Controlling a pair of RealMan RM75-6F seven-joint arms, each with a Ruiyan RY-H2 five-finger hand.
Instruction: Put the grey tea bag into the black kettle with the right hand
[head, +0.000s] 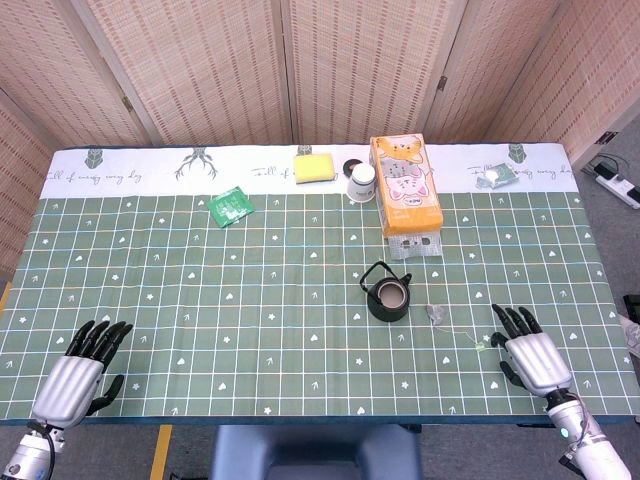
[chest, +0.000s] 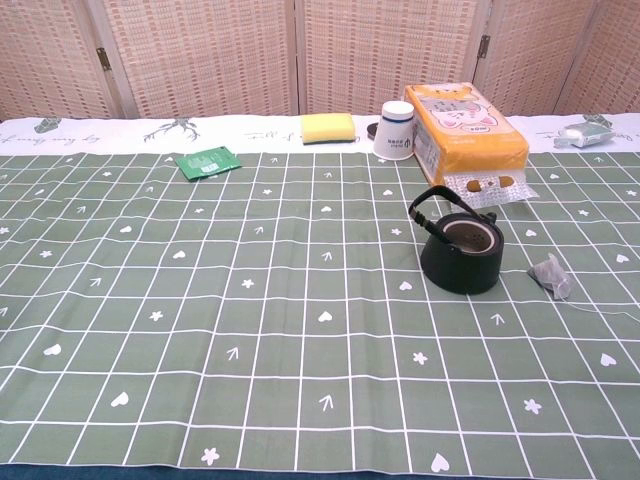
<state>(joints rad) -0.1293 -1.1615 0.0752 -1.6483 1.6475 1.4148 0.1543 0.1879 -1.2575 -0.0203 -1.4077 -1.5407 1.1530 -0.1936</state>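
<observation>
Fingers (head: 512, 322) spread, right hand (head: 530, 359) near pyramid-shaped tea bag (head: 437, 315).

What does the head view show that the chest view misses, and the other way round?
Only the head view shows the left robot hand and right robot hand, both empty with fingers spread near the table's front edge, plus the green tag on the tea bag's string. Only the chest view shows the black kettle from the side, its handle tilted left. Both show the kettle, the grey tea bag lying beside it, the orange box, the yellow sponge and the green packet.
</observation>
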